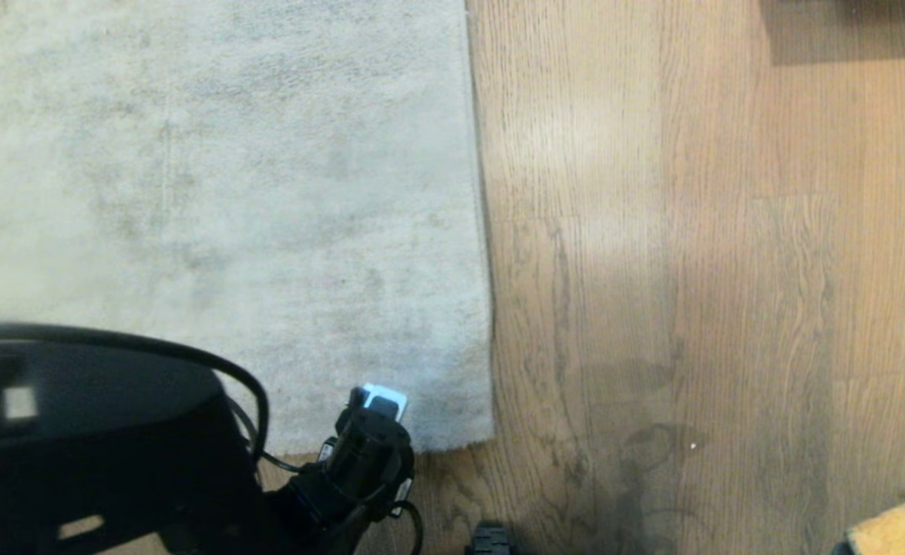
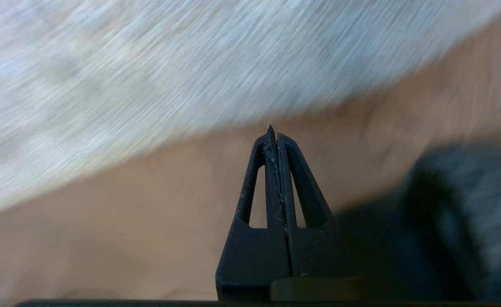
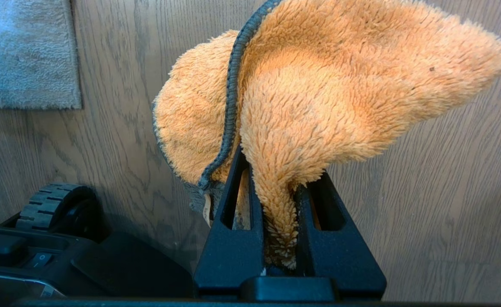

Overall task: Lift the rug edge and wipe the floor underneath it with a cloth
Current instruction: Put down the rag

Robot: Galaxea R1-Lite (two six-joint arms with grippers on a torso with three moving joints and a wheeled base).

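The light grey rug (image 1: 213, 216) lies flat, its straight edge (image 1: 485, 231) running down to a near corner (image 1: 489, 435) on the brown wood-grain floor (image 1: 691, 270). My left arm (image 1: 368, 455) reaches over that corner. In the left wrist view my left gripper (image 2: 275, 132) is shut with nothing in it, over bare floor just short of the blurred rug (image 2: 148, 64). My right gripper (image 3: 278, 170) is shut on the fluffy orange cloth (image 3: 318, 81), which has a dark stitched hem. The cloth (image 1: 896, 528) also shows at the head view's lower right corner.
A black cable (image 1: 190, 358) loops over my dark arm housing at lower left. A ribbed black wheel (image 3: 50, 204) of my base sits on the floor beside the right gripper. A dark shape (image 1: 853, 31) fills the far right corner.
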